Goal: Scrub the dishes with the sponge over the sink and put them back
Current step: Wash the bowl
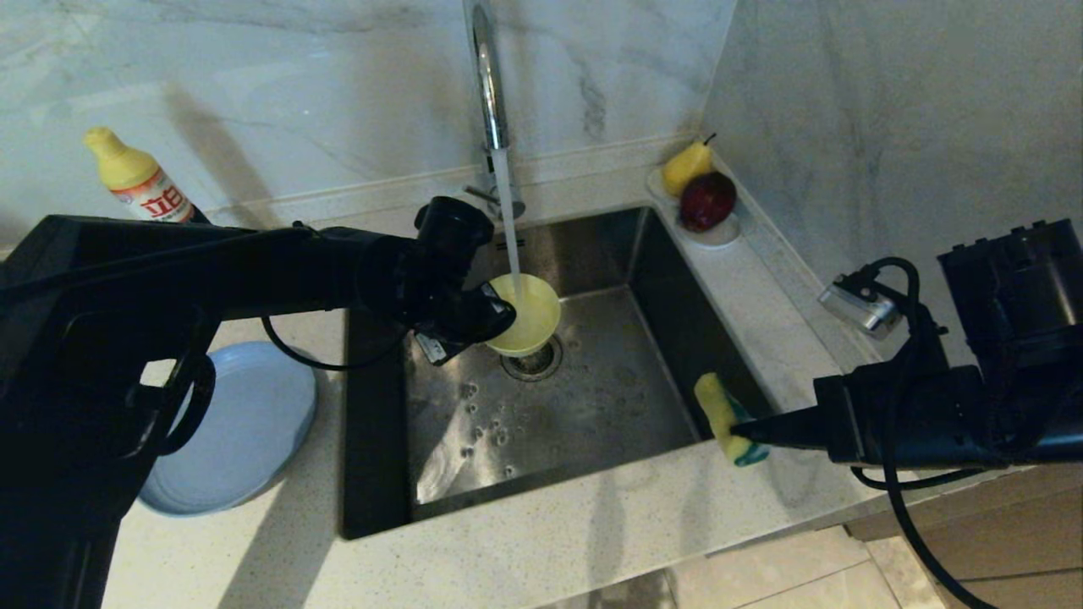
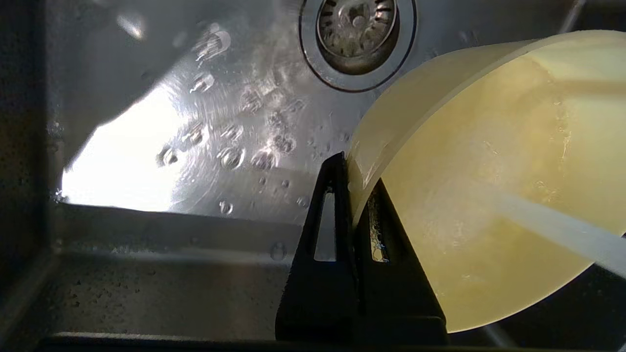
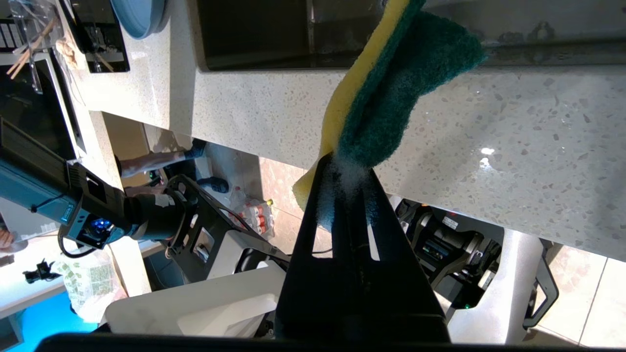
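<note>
- My left gripper (image 1: pixel 499 317) pinches the yellow bowl's (image 1: pixel 529 315) rim, holding it above the sink's (image 1: pixel 592 397) drain, under the faucet's (image 1: pixel 488 76) running water.
- My right gripper (image 1: pixel 740 433) clamps the sponge (image 1: pixel 726 416) over the sink's right front corner.
- The grey-blue plate (image 1: pixel 245 431) lies left of the sink.

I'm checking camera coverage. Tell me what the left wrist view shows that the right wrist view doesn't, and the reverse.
Only the left wrist view: the left gripper clamped on the rim of the yellow bowl, the water stream running into it, and the drain strainer in the wet sink.
Only the right wrist view: the right gripper pinching the sponge, the speckled countertop, and the grey-blue plate.
Both: part of the sink.
</note>
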{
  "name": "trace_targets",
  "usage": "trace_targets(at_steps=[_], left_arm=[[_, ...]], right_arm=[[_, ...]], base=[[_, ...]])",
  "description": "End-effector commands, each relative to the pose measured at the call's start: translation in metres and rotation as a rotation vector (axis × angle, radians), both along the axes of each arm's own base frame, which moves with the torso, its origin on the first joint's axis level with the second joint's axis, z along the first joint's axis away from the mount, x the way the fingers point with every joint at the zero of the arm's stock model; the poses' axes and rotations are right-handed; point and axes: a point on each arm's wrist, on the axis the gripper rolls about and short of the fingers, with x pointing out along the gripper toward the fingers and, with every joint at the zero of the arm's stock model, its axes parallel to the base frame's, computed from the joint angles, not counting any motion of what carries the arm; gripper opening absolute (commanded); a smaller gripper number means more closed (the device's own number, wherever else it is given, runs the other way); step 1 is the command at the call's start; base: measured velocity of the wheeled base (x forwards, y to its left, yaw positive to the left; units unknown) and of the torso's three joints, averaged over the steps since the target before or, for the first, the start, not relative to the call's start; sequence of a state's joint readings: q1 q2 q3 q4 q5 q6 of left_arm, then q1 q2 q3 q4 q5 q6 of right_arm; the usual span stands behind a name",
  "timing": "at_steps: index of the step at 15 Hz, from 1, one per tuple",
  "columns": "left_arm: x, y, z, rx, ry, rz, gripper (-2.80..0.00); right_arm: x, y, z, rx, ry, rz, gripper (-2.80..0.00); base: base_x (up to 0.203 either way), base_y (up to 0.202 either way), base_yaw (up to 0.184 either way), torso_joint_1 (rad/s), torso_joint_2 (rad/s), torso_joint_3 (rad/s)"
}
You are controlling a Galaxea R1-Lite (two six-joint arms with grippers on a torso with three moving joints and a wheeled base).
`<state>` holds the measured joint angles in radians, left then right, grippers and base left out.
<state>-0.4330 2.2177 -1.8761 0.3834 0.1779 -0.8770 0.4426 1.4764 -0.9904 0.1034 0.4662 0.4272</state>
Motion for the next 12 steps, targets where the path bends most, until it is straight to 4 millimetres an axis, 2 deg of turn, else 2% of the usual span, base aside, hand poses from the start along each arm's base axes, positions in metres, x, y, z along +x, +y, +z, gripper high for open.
trace_targets(at_steps=[1,5,12], left_arm=[[-0.003,-0.003,0.002,-0.008,0.003,0.001,-2.8],[-0.005,-0.009,0.002,-0.011,-0.004,-0.012,-2.8],[-0.006,-0.007,0.007,-0.009,-0.017,-0.006,-2.8]], right_arm=[[-0.001,-0.001,0.001,0.004,0.002,0.0,-2.8],[-0.002,-0.006,-0.003,0.008,0.011,-0.008,-2.8],[0.004,-0.012,-0.005,0.061,-0.023,0.009,-2.8]], base=[[0.0,0.0,0.0,0.0,0.0,0.0],[0.0,0.0,0.0,0.0,0.0,0.0],[0.0,0.0,0.0,0.0,0.0,0.0]])
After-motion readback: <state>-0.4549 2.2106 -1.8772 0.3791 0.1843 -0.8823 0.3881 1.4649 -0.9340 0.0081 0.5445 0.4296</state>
